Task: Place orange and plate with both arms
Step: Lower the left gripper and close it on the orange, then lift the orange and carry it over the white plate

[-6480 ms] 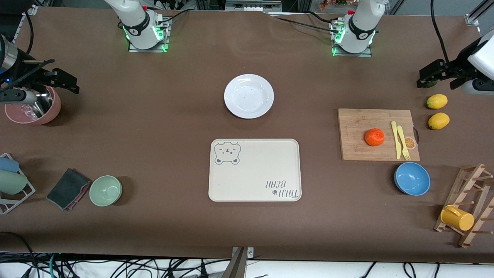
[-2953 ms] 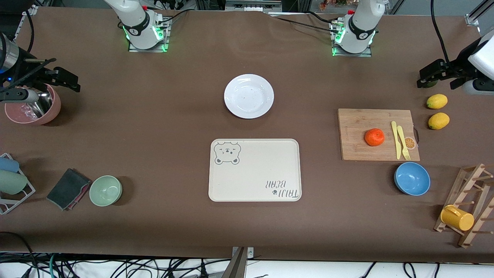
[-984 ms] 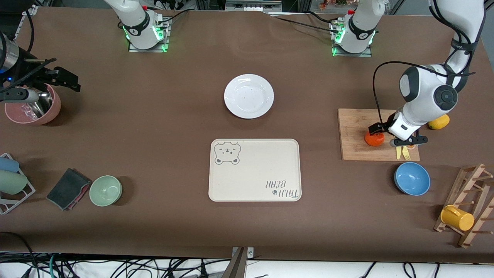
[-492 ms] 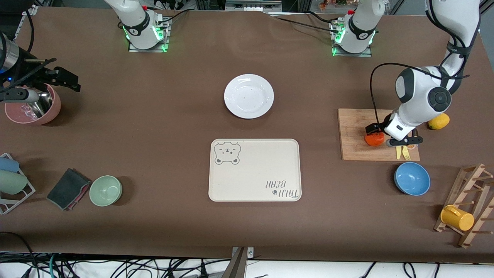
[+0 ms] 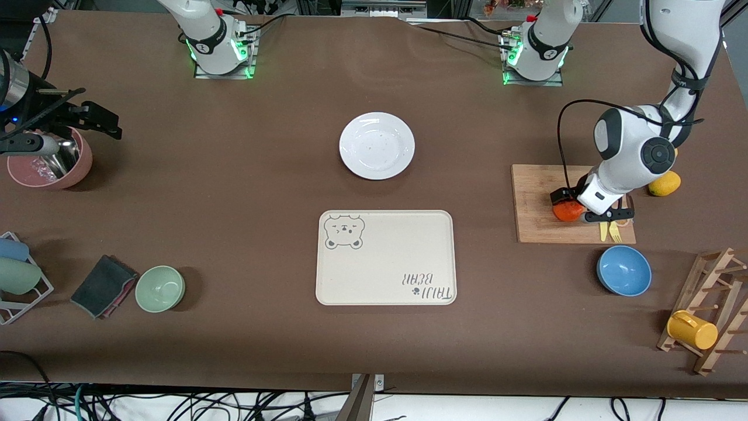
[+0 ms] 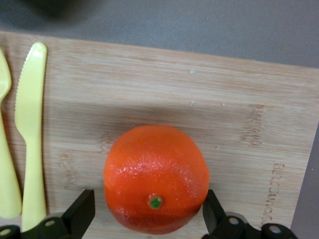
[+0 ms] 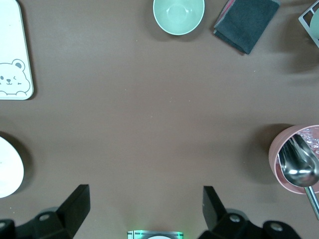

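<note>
The orange sits on a wooden cutting board toward the left arm's end of the table. My left gripper is down around it, open. In the left wrist view the orange fills the space of the left gripper; one finger meets its skin and the other stands a little off. The white plate lies bare mid-table, farther from the front camera than the cream tray. My right gripper waits open with nothing in it, above the pink bowl; in its wrist view the right gripper shows over brown table.
A yellow knife and fork lie on the board beside the orange. A lemon, a blue bowl, and a wooden rack with a yellow cup stand near. A green bowl and dark cloth sit toward the right arm's end.
My left gripper has settled lower around the orange, and its fingers have drawn in a little. The orange, the plate and the right arm have not moved.
</note>
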